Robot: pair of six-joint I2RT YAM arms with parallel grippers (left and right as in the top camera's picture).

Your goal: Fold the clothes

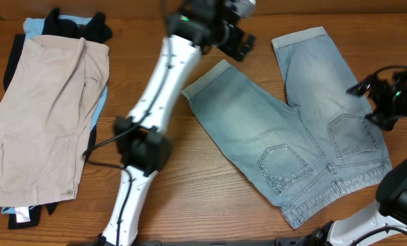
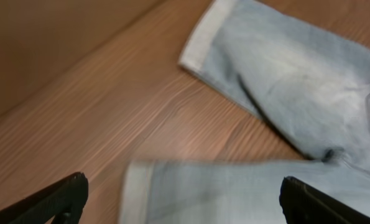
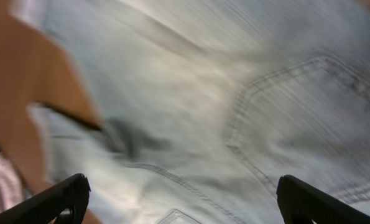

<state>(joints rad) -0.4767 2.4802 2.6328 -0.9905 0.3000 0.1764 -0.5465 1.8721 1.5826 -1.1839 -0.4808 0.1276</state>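
The light-blue denim shorts (image 1: pixel 292 137) lie spread flat on the table, back pockets up, legs pointing to the far side. My left gripper (image 1: pixel 243 46) is open and empty, hovering just beyond the left leg's cuff; the left wrist view shows both cuffed legs (image 2: pixel 296 81) between and beyond its wide-open fingers (image 2: pixel 185 199). My right gripper (image 1: pixel 366 104) is open and empty over the right back pocket; the right wrist view is blurred, with denim and pocket stitching (image 3: pixel 191 81) under the spread fingers (image 3: pixel 181 199).
Beige shorts (image 1: pixel 49 116) lie on a pile at the left, over a black garment (image 1: pixel 59 24) and a sky-blue one (image 1: pixel 32 26). The left arm (image 1: pixel 152 102) crosses the wooden table (image 1: pixel 203 178) between the pile and the denim.
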